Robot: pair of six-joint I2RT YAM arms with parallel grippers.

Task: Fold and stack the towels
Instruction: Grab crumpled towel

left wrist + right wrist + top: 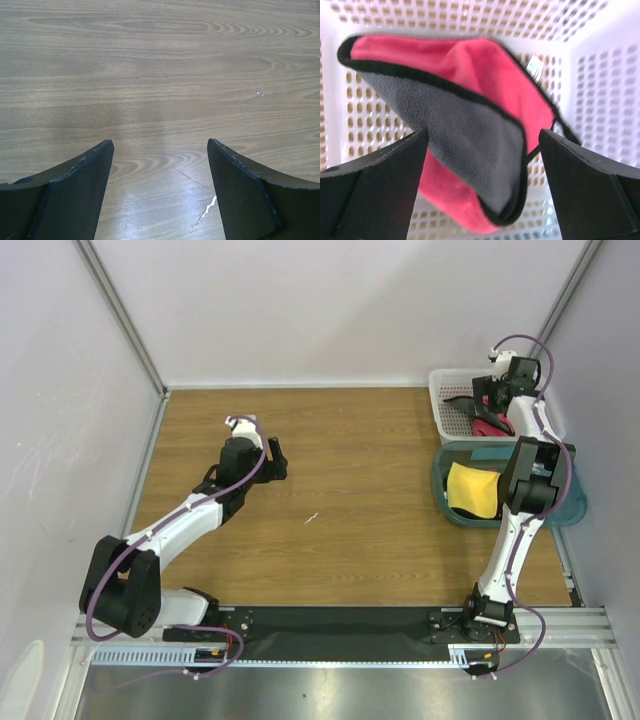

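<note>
Top external gave us the full layout: table (350, 540), teal tub (440, 485) holding a yellow towel (472, 490), white basket (437, 400) behind it at far right. Left wrist only showed us bare wood under the left gripper (160, 145), fingers spread. Right wrist gave us what the top view hid. The right gripper (482, 135) was spread wide above the pink-red towel (485, 75) lying in the basket. Its grey back was flopped up, long axis upper-left to lower-right, folded end pointing down.
</note>
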